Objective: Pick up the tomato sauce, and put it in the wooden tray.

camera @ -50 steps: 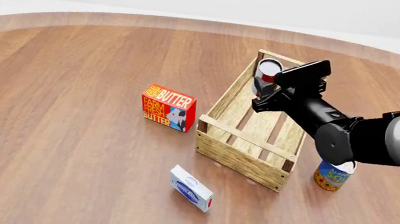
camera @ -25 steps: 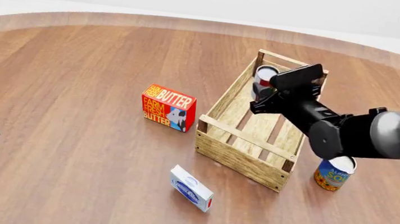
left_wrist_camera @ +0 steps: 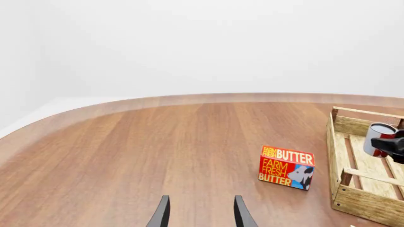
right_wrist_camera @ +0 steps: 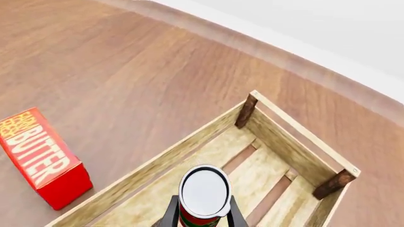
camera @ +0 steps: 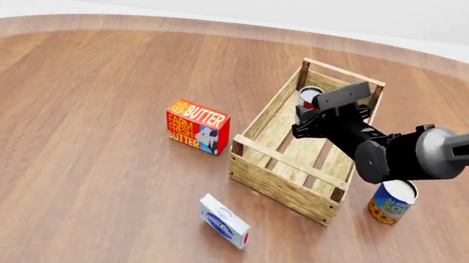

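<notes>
1. Sauce can (right_wrist_camera: 204, 195) sits clamped between the right gripper's (right_wrist_camera: 200, 213) fingers, upright, silver top facing the wrist camera.
2. Can is inside the tray (camera: 276, 176), at its far end near the far-left corner post; whether it touches the slats I cannot tell. Same can shows at (camera: 310, 97) and (left_wrist_camera: 381, 138).
3. Right gripper (camera: 307, 113) reaches in over the tray from the table's right side.
4. Tray lies right of table centre, long axis running toward the far edge.
5. Butter box (camera: 197, 126) stands just left of the tray, apart from it.
6. Blue-orange can (camera: 391, 201) stands near the tray's near-right corner, outside it.
7. Small white-blue box (camera: 224, 221) lies nearer the near edge, in front of the tray.
8. Left gripper (left_wrist_camera: 200, 218) fingers spread apart, nothing between them, over the near-left table area.
</notes>
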You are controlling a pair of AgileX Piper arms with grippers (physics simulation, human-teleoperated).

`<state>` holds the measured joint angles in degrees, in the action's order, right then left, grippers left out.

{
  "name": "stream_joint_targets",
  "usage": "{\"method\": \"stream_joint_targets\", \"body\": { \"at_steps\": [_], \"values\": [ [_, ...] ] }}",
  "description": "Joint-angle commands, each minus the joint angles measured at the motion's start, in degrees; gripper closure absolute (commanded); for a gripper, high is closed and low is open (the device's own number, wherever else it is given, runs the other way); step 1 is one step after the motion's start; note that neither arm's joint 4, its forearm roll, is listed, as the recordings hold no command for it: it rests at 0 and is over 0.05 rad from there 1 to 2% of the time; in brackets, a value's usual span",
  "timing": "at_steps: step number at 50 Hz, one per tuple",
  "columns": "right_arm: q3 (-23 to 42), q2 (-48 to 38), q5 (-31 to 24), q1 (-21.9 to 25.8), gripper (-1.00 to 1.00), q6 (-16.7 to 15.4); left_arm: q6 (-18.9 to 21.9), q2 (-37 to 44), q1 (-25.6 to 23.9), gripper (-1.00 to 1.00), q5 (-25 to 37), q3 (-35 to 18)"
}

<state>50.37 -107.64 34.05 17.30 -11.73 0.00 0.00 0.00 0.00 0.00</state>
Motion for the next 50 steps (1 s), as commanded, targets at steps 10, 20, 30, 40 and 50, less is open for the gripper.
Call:
{"method": "stream_joint_targets", "body": {
  "at_steps": [10, 20, 30, 40, 50],
  "values": [
    [2.16, -4.19, -0.34, -0.79, 1.0, 0.56, 0.0, 0.0, 0.0, -1.0, 0.0, 0.0],
    [2.45, -5.52, -0.4, -1.1, 1.0, 0.36, 0.0, 0.0, 0.0, -1.0, 0.0, 0.0],
    [2.85, -6.65, -0.36, -1.16, 1.0, 0.38, 0.0, 0.0, 0.0, -1.0, 0.0, 0.0],
    [3.46, -7.65, -0.71, -1.15, 1.0, 0.09, 0.0, 0.0, 0.0, -1.0, 0.0, 0.0],
    [3.92, -8.6, -1.04, -1.29, 1.0, -0.1, 0.0, 0.0, 0.0, -1.0, 0.0, 0.0]
  ]
}}
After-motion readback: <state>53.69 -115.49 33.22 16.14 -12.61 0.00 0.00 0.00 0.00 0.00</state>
